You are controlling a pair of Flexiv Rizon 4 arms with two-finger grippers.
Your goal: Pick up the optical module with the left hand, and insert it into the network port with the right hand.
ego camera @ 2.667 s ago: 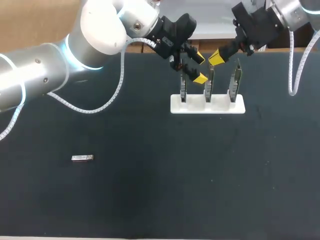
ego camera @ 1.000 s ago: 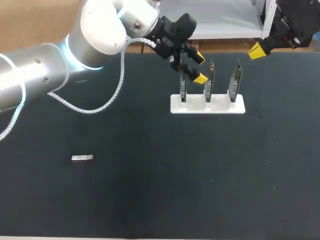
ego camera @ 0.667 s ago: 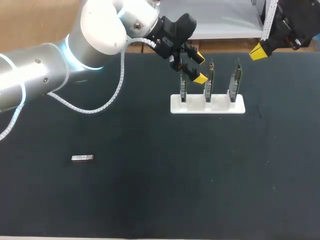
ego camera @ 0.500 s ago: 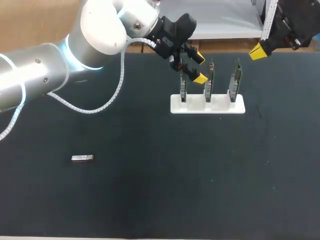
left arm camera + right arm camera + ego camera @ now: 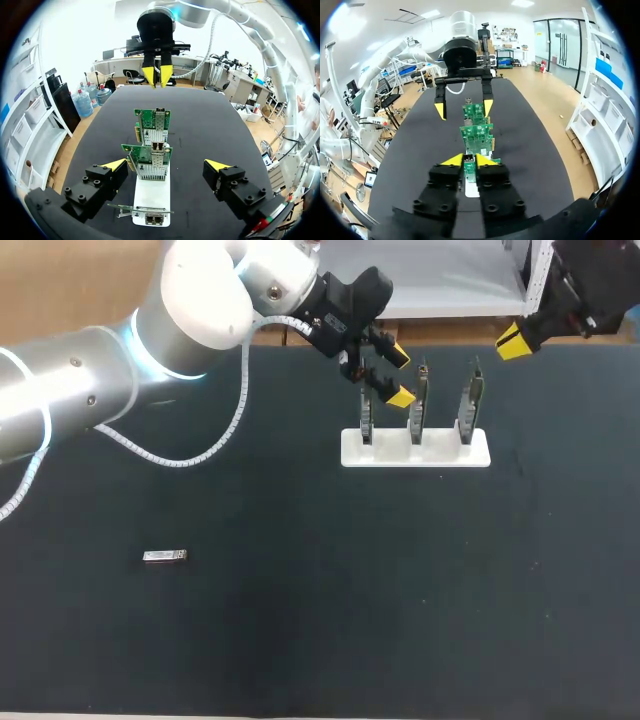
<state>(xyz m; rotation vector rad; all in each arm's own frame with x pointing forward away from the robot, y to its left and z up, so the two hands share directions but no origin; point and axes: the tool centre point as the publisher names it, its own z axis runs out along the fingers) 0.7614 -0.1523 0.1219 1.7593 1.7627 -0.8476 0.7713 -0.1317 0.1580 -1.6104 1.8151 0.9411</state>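
The optical module (image 5: 165,556), a small silver bar, lies on the black table (image 5: 300,640) at the front left, far from both grippers. A white stand (image 5: 415,449) holds three upright green network cards (image 5: 419,400) with ports. My left gripper (image 5: 393,374) hangs wide open over the leftmost card (image 5: 150,160), touching nothing. My right gripper (image 5: 511,340) is raised at the back right, off the stand's far end, its fingers a narrow gap apart and empty. From its wrist, the right gripper (image 5: 470,160) looks along the row of cards (image 5: 478,139) towards the left gripper (image 5: 464,108).
The white stand (image 5: 150,199) is the only obstacle, at the back middle of the table. Dark tabletop stretches between it and the module. A white cable loops beside my left arm (image 5: 200,300).
My right gripper has drawn back and up from the cards to the back right, then held there. Its fingers have just parted slightly. The left arm and module stayed put.
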